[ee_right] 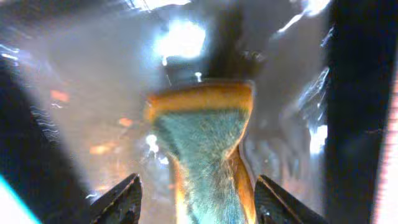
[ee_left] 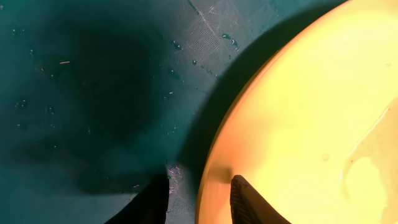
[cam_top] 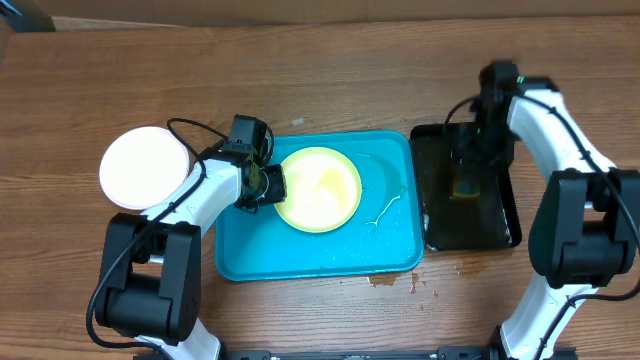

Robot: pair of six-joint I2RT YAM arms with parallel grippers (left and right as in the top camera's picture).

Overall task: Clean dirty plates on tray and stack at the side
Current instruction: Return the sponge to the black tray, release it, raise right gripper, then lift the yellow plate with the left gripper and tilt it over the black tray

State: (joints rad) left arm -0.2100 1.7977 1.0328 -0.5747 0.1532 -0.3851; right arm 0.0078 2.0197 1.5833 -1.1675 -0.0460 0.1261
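Turquoise-blue rectangular plastic tray [cam_top: 240, 262] holds the pale yellow round plate [cam_top: 320, 188]; a white round plate [cam_top: 145, 167] sits on the table, left of it.
Left wrist: left gripper [ee_left: 199, 200] spread astride the yellow rim. Right wrist: right gripper [ee_right: 198, 202] opening around a yellow-green sponge [ee_right: 202, 137] in the glossy black tray [ee_right: 81, 74].

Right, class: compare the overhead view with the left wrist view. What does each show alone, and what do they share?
Only overhead: the white plate on the table, the black tray, and the right gripper over it. Only left wrist: fine droplets on the turquoise tray, and fingertips either side of the rim of the yellow plate. Both: that plate on that tray, with the left gripper at its edge.
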